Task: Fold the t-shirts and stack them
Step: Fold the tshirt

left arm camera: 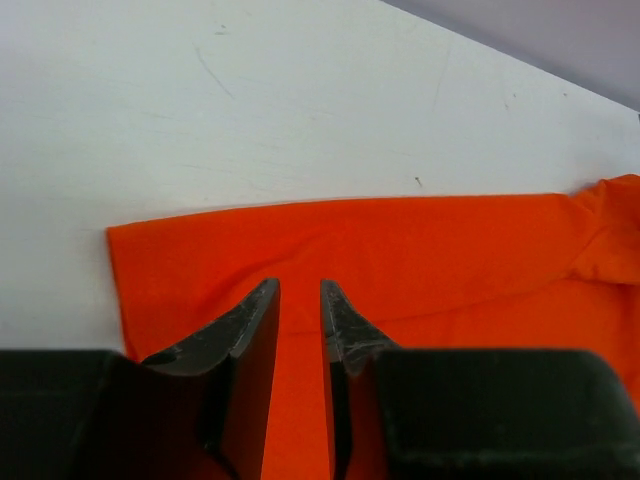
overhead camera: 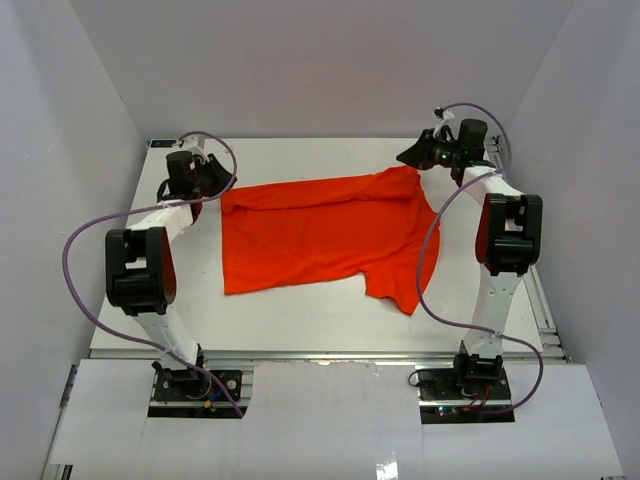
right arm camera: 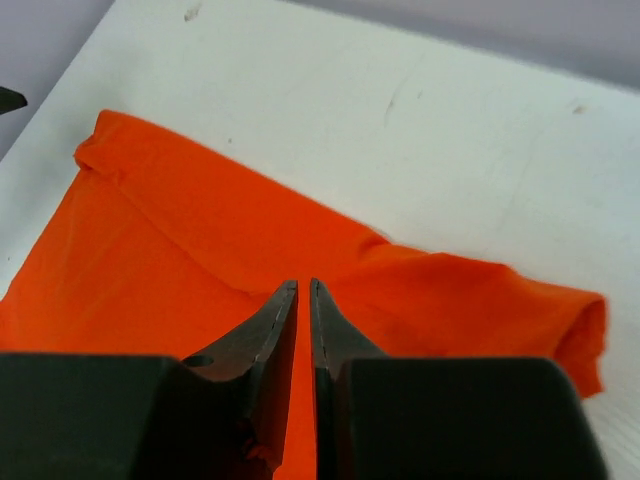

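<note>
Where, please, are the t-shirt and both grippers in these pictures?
t-shirt (overhead camera: 320, 235): top view, middle of the cloth.
left gripper (left arm camera: 298, 286): left wrist view, midway between its fingers.
right gripper (right arm camera: 303, 285): right wrist view, midway between its fingers.

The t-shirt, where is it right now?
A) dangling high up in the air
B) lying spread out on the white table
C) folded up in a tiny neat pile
B: the t-shirt lies opened out wide on the white table, with a sleeve sticking out at its near right side.
</note>
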Controlling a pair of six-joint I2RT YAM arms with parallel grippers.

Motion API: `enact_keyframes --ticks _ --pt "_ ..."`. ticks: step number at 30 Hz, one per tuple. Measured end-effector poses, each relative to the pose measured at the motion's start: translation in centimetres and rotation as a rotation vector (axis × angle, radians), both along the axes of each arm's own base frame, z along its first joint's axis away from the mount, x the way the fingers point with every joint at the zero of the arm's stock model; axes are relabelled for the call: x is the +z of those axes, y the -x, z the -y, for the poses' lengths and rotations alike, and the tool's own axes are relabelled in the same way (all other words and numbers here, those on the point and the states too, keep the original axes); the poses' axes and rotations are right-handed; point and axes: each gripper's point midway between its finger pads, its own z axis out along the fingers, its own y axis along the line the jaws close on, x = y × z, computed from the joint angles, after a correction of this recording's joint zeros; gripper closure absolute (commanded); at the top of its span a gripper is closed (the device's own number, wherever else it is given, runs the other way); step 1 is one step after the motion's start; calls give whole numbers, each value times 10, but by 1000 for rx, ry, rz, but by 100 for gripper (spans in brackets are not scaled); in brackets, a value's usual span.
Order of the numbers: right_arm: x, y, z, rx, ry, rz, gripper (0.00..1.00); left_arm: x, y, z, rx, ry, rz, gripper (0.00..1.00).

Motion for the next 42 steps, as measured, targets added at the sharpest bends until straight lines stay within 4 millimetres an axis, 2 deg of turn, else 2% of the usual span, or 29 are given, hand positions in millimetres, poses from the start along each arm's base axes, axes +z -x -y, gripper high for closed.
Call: enact_keyframes --ticks 3,7,9,13,17,27,33,36,37,39,41,42 --pt "-37 2 -20 20 3 -117 87 -18 -11 13 -33 70 -56 65" --pt "-85 11 -31 21 13 -263 88 -49 -17 26 -57 131 -143 64" --pt "-102 17 -33 13 15 -321 88 -63 -17 29 -62 149 -179 64" --pt "-118 27 -29 -4 12 -384 88 -84 -13 34 -71 165 -240 64" --pt "-136 40 -19 -21 -6 -450 88 -97 -9 33 -71 161 -279 64" --pt "-136 39 0 -52 -50 -471 87 -110 -3 23 -48 107 -304 64" --pt "-135 40 0 -55 -68 -486 81 -112 -2 19 -36 83 -314 63" --pt "-133 43 -1 -36 -84 -480 76 -110 -3 18 -32 82 -312 57" --pt "-132 44 -2 -25 -91 -480 73 -108 -3 18 -31 80 -309 48" --pt "-125 47 -3 3 -99 -468 66 -100 -4 16 -27 81 -296 41" --pt "-108 53 -4 57 -102 -426 60 -83 -5 13 -19 80 -270 35" --pt "-96 56 -3 88 -100 -394 53 -71 -6 12 -16 81 -247 33"
